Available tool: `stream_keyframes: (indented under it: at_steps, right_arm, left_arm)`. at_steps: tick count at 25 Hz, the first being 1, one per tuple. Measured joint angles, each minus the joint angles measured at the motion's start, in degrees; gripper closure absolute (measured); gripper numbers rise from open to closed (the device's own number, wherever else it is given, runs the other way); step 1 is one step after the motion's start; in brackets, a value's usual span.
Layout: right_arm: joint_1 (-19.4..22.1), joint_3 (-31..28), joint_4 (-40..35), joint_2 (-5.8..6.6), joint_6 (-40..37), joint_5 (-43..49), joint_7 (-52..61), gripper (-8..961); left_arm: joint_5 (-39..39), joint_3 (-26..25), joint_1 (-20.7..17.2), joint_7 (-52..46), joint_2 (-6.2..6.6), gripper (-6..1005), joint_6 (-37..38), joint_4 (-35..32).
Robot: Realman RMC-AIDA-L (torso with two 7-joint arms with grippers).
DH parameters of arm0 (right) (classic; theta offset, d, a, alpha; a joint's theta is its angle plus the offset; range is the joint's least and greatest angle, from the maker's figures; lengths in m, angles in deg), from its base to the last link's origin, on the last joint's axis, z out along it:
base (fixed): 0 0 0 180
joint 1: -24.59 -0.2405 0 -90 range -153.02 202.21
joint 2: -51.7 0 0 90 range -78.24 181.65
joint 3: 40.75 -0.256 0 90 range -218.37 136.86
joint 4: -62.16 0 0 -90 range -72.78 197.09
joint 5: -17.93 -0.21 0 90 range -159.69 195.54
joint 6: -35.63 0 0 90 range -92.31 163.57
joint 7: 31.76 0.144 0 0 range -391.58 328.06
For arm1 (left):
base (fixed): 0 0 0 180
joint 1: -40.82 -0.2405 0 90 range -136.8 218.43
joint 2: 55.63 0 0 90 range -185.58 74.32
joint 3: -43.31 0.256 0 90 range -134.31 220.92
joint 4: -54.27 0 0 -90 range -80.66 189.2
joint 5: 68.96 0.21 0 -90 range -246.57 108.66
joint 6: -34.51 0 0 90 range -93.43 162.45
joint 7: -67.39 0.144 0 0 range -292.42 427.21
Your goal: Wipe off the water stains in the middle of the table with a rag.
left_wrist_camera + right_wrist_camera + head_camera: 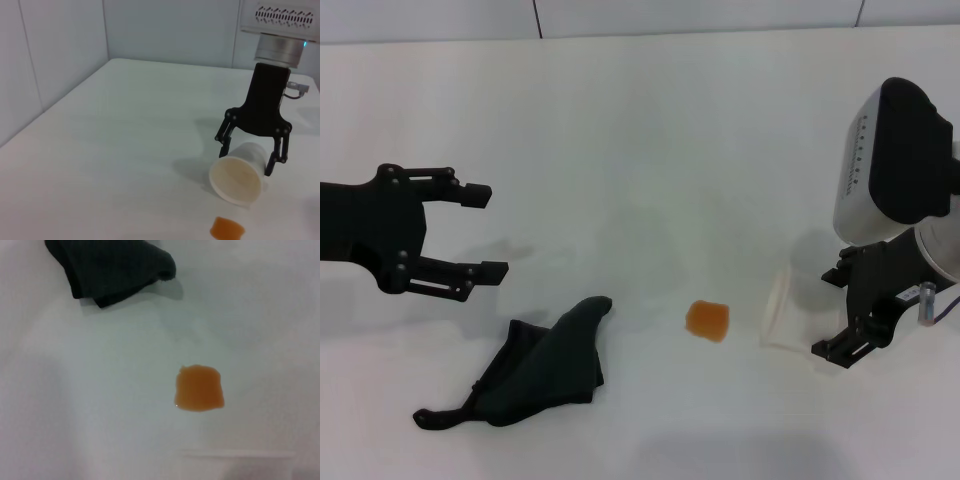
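The water stains are one small orange patch (pixel 707 320) on the white table (pixel 650 150), also seen in the right wrist view (pixel 199 388) and at the lower edge of the left wrist view (pixel 227 229). The dark grey rag (pixel 545 365) lies crumpled to the patch's left, untouched; part of the rag (pixel 107 270) appears in the right wrist view. My left gripper (pixel 485 232) hovers open above and left of the rag, empty. My right gripper (pixel 833 313) (pixel 247 157) points down, with one finger on each side of a tipped plastic cup (pixel 782 310).
The whitish cup (pixel 237 175) lies on its side just right of the patch, its mouth facing the patch. Grey wall panels (pixel 620 15) run along the table's far edge.
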Motion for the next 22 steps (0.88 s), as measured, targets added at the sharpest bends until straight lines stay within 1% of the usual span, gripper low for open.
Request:
stream_keyframes:
  at_steps: [8, 22]
  right_arm:
    - [-0.4, 0.7, 2.6, 0.03, 1.9, 0.3, 0.0, 115]
    - [-0.5, 0.7, 2.9, 0.03, 2.1, 0.7, 0.1, 116]
  left_arm:
    - [0.0, 0.0, 0.0, 0.0, 0.01, 120, -0.5, 0.2]
    - [-0.2, 0.0, 0.1, 0.0, 0.00, 121, -1.0, 0.3]
